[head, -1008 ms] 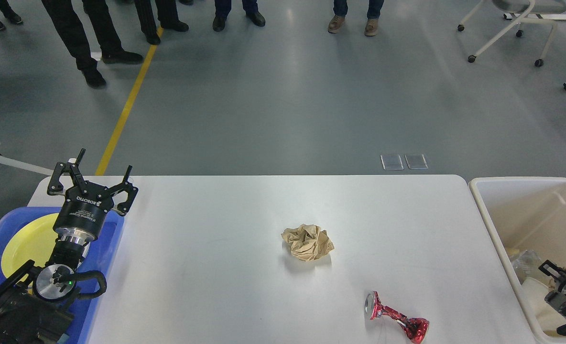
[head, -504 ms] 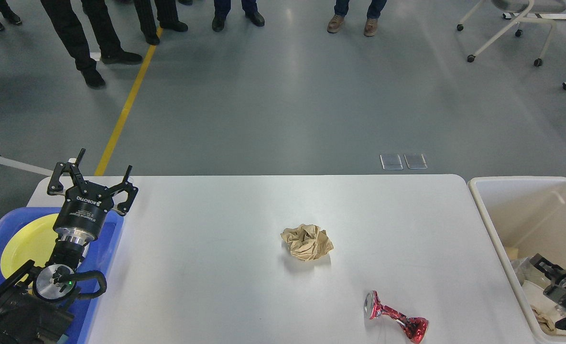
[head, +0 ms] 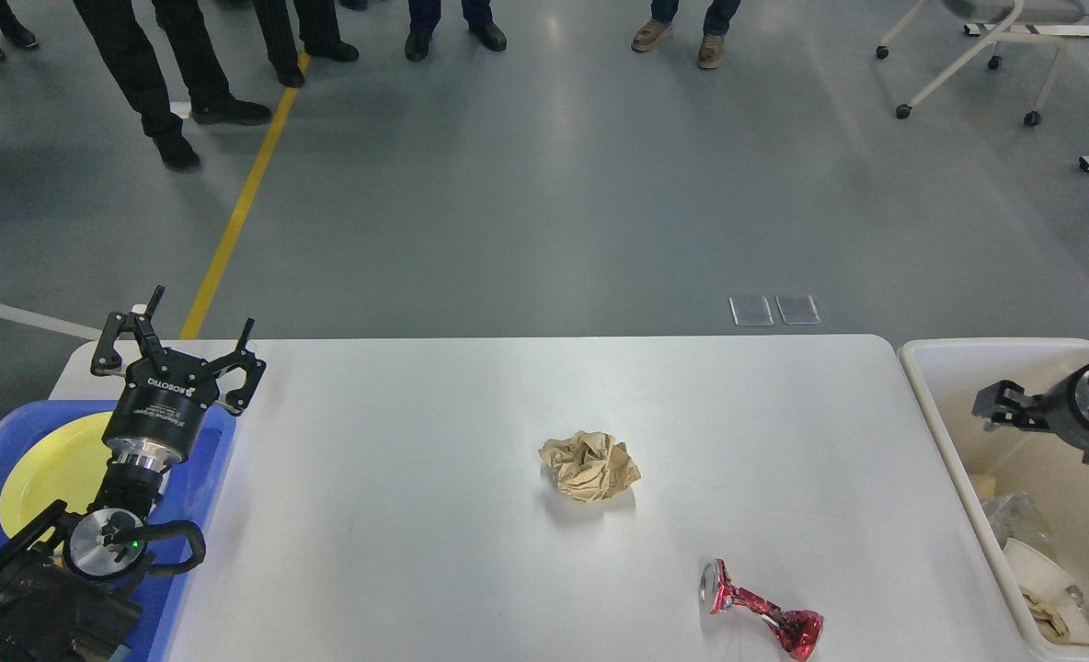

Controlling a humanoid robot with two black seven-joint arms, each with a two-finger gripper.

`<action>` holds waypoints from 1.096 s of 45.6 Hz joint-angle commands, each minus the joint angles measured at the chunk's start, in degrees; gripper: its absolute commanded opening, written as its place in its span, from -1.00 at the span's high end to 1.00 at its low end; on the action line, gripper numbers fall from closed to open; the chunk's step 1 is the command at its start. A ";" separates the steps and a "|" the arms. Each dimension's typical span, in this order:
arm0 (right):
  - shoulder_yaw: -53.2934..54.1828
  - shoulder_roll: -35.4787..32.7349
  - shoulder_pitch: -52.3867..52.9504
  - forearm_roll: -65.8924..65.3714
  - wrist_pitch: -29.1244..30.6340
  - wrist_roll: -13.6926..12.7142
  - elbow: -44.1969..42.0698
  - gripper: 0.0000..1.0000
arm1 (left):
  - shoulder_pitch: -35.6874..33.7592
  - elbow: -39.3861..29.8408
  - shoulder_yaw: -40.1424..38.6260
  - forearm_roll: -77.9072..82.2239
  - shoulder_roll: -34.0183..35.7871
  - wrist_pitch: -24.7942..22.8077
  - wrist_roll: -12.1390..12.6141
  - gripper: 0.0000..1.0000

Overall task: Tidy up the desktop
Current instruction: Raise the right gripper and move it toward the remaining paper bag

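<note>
Rising out of the bin (head: pixel 931 368), my right gripper (head: pixel 991 405) now hangs above it; whether its fingers are parted I cannot tell. My left gripper (head: pixel 177 345) is spread wide, holding nothing, left of the desktop (head: pixel 416 515). Near the desktop's middle lies a paper ball (head: pixel 590 466), light and soft: pinch across it. Nearer me, the crushed can (head: pixel 761 618) is stiff and slippery: take its twisted waist.

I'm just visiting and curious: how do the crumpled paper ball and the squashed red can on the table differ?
The crumpled brown paper ball is matte tan and roughly round; the crushed red can is shiny red and silver, long and pinched in the middle. The paper ball sits near the middle of the desktop, while the can lies on its side by the near edge, farther right. Both are crushed litter resting apart on the white surface, untouched by either gripper.
</note>
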 commanded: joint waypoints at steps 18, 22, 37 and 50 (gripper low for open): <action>-6.75 13.97 40.51 9.81 23.33 -1.33 26.40 -1.00 | 0.00 0.00 0.03 0.03 0.00 0.02 0.00 -0.93; -6.75 15.81 45.17 11.39 23.24 -2.57 30.44 -1.00 | 0.00 0.01 0.03 -0.05 0.00 0.02 0.00 -0.93; -4.29 19.33 59.42 13.68 22.80 -3.36 42.14 -1.00 | 0.00 0.00 0.03 -0.05 0.00 0.02 0.00 -0.93; -4.20 19.16 57.57 13.95 22.36 -3.45 41.62 -1.00 | 0.00 0.00 -0.05 -0.05 0.00 -0.07 0.00 -0.93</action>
